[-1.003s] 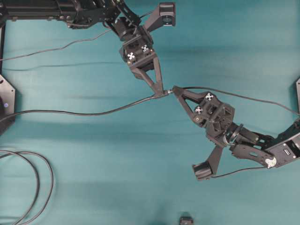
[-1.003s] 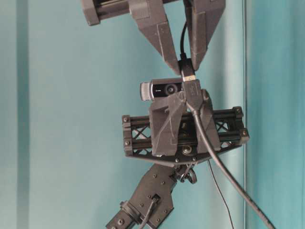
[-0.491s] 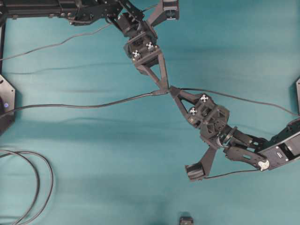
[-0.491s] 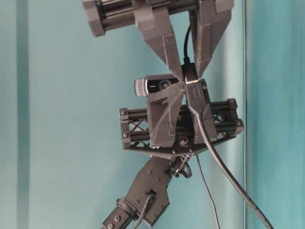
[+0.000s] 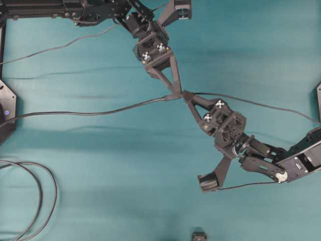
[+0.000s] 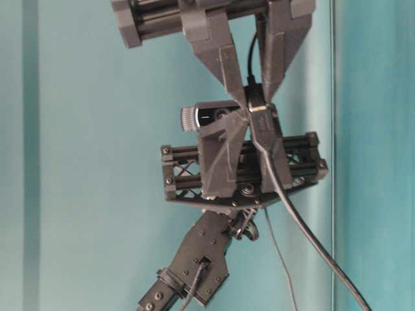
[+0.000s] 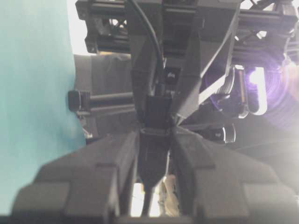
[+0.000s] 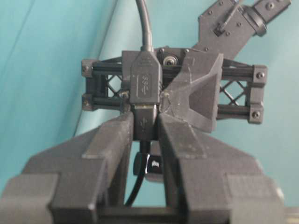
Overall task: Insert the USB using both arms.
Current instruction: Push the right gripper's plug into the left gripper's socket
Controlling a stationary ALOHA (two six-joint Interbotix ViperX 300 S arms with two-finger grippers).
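Mid-air above teal bench (image 5: 100, 165): left tool (image 5: 175, 93) grips dark USB socket (image 8: 145, 86); right tool (image 5: 186, 95) grips small dark USB plug (image 8: 145, 122). Ends meet, tip to tip.

Left gripper (image 5: 175, 93) reaching in from upper left, right gripper (image 5: 186, 95) from lower right, tips met mid-table, USB (image 8: 145, 123) seated against socket connector (image 8: 145, 86) between them, cable coil (image 5: 35, 193) laid at lower left edge.

The USB (image 8: 146, 122) metal tip is hidden inside the socket (image 8: 145, 83); the cable coil (image 5: 31, 201) runs off the overhead view's left edge
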